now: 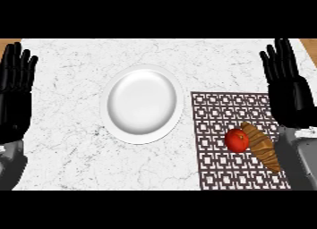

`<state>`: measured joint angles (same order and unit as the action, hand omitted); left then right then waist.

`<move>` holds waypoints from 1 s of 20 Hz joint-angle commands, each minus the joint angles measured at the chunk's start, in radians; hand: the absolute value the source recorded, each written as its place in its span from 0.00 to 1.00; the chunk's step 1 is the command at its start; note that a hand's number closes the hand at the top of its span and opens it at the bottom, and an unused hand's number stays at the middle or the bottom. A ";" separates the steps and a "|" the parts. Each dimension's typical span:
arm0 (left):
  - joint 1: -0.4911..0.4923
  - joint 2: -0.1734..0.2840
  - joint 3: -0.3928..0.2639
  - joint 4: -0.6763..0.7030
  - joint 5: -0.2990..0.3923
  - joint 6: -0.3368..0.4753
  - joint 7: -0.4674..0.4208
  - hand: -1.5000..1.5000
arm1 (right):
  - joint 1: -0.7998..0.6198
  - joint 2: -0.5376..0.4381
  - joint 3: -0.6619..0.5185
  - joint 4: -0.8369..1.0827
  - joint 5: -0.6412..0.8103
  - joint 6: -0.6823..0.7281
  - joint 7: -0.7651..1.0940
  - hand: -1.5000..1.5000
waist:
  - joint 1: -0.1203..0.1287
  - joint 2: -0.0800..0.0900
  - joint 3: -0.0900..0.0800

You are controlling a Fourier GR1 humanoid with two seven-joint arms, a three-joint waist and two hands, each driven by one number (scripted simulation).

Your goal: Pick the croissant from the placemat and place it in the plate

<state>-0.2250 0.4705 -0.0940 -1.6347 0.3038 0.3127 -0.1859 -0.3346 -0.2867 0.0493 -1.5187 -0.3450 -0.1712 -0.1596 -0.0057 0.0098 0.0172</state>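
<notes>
A white marble counter (68,152) with fine grey veining fills the view, and strips of warm wooden surface (2,44) show at its far left and far right corners. Near the middle lies a smooth, glossy white plate (143,103), oval in outline with a shallow well and a broad rim, holding nothing. To its right lies a rectangular placemat (220,134), dark brown with an openwork geometric pattern. On the near right part of the placemat rests the croissant (262,145), golden brown, ridged and elongated, lying at a slant. A round, shiny red apple (237,140) sits touching its left side. The left hand (9,100) stands at the left edge, fingers straight and raised, holding nothing. The right hand (290,91) stands likewise at the right edge, over the placemat's far right corner, empty and flat.
</notes>
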 commanded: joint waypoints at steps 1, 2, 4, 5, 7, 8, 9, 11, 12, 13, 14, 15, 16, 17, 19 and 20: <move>-0.005 0.014 -0.010 0.023 -0.020 -0.031 0.022 0.50 | 0.030 0.030 0.081 0.009 0.005 0.117 -0.067 1.00 | 0.008 -0.008 -0.017; -0.032 0.032 -0.027 0.025 -0.033 -0.021 0.070 0.50 | 0.011 0.021 0.155 -0.057 -0.002 0.170 -0.005 1.00 | 0.003 -0.011 -0.016; -0.018 0.049 -0.054 0.043 -0.032 -0.059 0.086 0.50 | -0.010 0.014 0.280 -0.088 -0.016 0.337 -0.019 1.00 | 0.021 -0.009 -0.015; -0.020 0.054 -0.057 0.057 -0.025 -0.074 0.097 0.50 | -0.014 0.009 0.345 -0.113 -0.013 0.411 -0.027 1.00 | 0.026 -0.008 -0.015; 0.009 0.047 -0.070 0.069 -0.027 -0.072 0.101 0.50 | -0.088 -0.268 0.288 -0.083 0.337 0.292 -0.006 1.00 | -0.022 -0.042 -0.048; 0.017 0.055 -0.072 0.077 -0.021 -0.084 0.117 0.50 | -0.075 -0.290 0.340 -0.083 0.418 0.281 0.003 1.00 | -0.018 -0.034 -0.036; 0.003 0.052 -0.079 0.074 -0.011 -0.098 0.129 0.50 | -0.049 -0.295 0.420 -0.096 0.480 0.308 -0.021 1.00 | -0.017 -0.025 -0.027; 0.000 0.040 -0.083 0.101 -0.004 -0.119 0.138 0.50 | 0.177 -0.128 0.482 -0.063 0.491 0.159 -0.102 1.00 | -0.018 -0.009 -0.017; -0.021 0.053 -0.089 0.068 -0.007 -0.119 0.181 0.50 | 0.253 -0.068 0.489 -0.028 0.441 0.137 -0.166 0.00 | -0.014 -0.009 -0.015; -0.034 0.061 -0.076 0.069 -0.008 -0.123 0.188 0.50 | 0.315 -0.086 0.448 -0.047 0.379 0.156 -0.254 0.00 | -0.018 -0.010 -0.015; -0.018 0.060 -0.078 0.071 -0.013 -0.118 0.187 0.50 | 0.335 -0.045 0.435 -0.027 0.326 0.155 -0.287 0.00 | -0.013 -0.009 -0.015; -0.052 0.068 -0.052 0.071 0.014 -0.137 0.214 0.50 | 0.347 -0.032 0.417 0.003 0.330 0.135 -0.331 0.00 | -0.008 -0.009 -0.015; -0.040 0.037 -0.092 0.058 -0.034 -0.092 0.216 0.50 | 0.391 -0.042 0.411 -0.045 0.280 0.171 -0.378 0.00 | -0.013 -0.011 -0.015; -0.072 0.045 -0.052 0.119 -0.012 -0.126 0.194 0.50 | 0.399 -0.078 0.362 -0.037 0.234 0.217 -0.420 0.00 | -0.014 -0.008 -0.016; 0.066 0.049 -0.059 0.014 -0.026 -0.142 0.160 0.50 | 0.410 -0.075 0.337 -0.068 0.235 0.218 -0.442 0.00 | 0.005 -0.012 -0.017; -0.028 0.031 -0.059 0.064 -0.038 -0.146 0.195 0.50 | 0.396 -0.067 0.316 -0.024 0.233 0.237 -0.501 0.00 | 0.000 -0.010 -0.017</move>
<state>-0.2412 0.5215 -0.1517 -1.5695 0.2896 0.1784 -0.0043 0.0153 -0.3623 0.4164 -1.5557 -0.0723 0.0378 -0.5415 -0.0105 -0.0010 0.0007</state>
